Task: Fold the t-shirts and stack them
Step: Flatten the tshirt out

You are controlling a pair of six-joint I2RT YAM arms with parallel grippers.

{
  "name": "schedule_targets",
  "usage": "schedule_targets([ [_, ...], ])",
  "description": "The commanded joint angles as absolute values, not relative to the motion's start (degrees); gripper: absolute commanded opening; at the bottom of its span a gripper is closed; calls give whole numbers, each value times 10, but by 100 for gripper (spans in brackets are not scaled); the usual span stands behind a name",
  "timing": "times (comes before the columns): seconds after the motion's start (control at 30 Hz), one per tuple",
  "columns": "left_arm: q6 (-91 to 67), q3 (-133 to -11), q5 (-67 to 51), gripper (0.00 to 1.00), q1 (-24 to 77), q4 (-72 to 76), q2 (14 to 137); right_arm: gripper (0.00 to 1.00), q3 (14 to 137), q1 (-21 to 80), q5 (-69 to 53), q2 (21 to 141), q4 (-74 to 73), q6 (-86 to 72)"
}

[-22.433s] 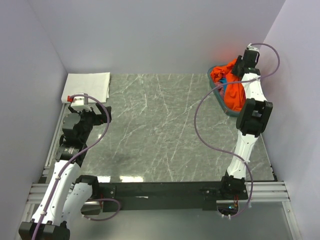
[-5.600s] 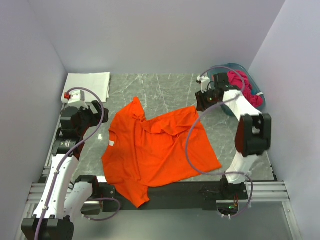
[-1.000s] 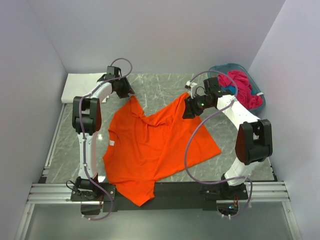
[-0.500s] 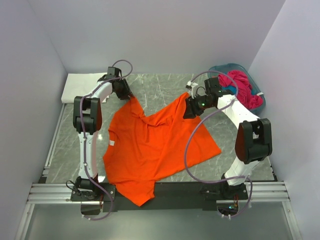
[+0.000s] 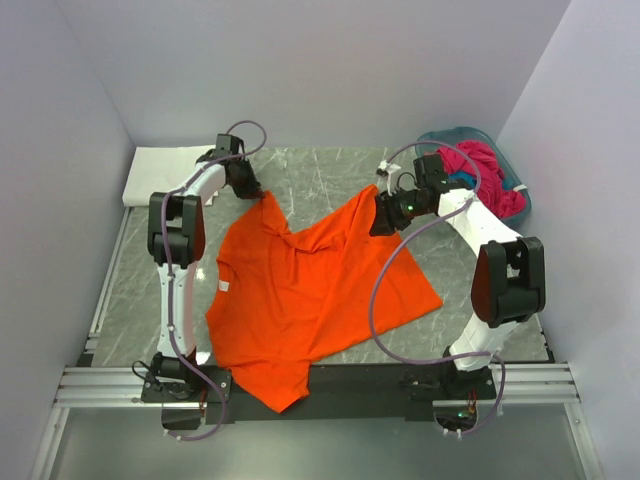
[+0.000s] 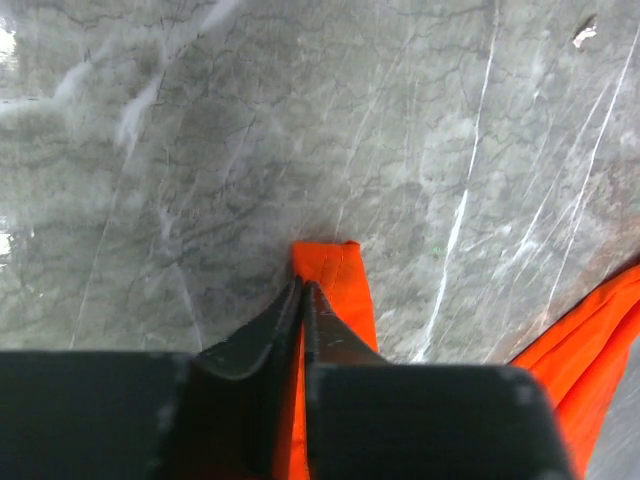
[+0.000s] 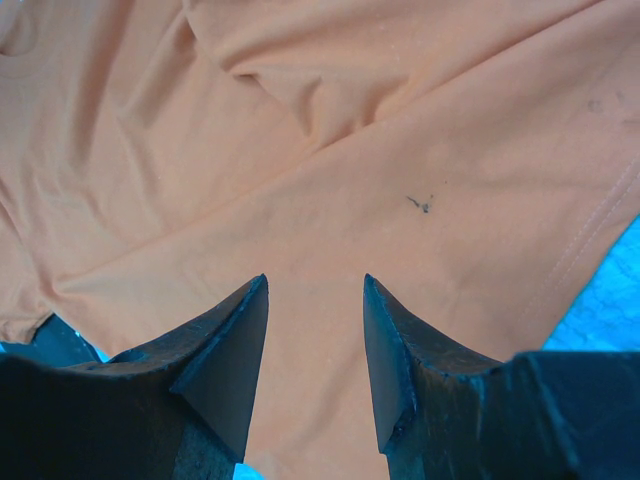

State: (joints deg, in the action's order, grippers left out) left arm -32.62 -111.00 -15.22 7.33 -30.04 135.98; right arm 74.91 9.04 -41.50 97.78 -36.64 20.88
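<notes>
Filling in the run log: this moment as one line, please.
left claw: shut on orange t-shirt sleeve | right claw: open above same shirt | shirt: spread on table, unfolded

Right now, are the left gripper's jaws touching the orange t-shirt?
Touching. The left wrist view shows the jaws of the left gripper pinched on a hemmed end of the orange t-shirt, with cloth running between them.

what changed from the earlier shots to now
The orange t-shirt came out of the basket and was spread over the table. The left pincer travelled to its far sleeve and closed on the tip. The right pincer stays open over the far right corner; the folded white t-shirt has not moved.
</notes>
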Motion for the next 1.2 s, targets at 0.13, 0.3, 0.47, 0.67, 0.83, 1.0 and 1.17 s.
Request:
schedule_targets([
  [0.13,-322,-1113,-178,0,73,-273,1340,50,757,81,-403,991,-352,207],
  [0.3,-338,-1063,-179,0,52,-208,1283,48,813,82,-269,1053,-318,152],
  [0.47,-358,-992,-178,0,27,-153,1211,47,897,82,-217,1123,-339,127],
  [0.67,-388,-958,-185,0,-18,-105,1167,48,861,81,-164,1143,-331,134],
  [0.83,-438,-990,-229,0,-44,-100,1197,48,836,76,-142,1139,-340,147],
  [1.0,-478,-998,-251,0,-52,-78,1216,47,833,76,-144,1148,-367,160],
  [1.17,-494,-999,-257,0,-53,-78,1234,46,807,76,-134,1148,-368,170],
])
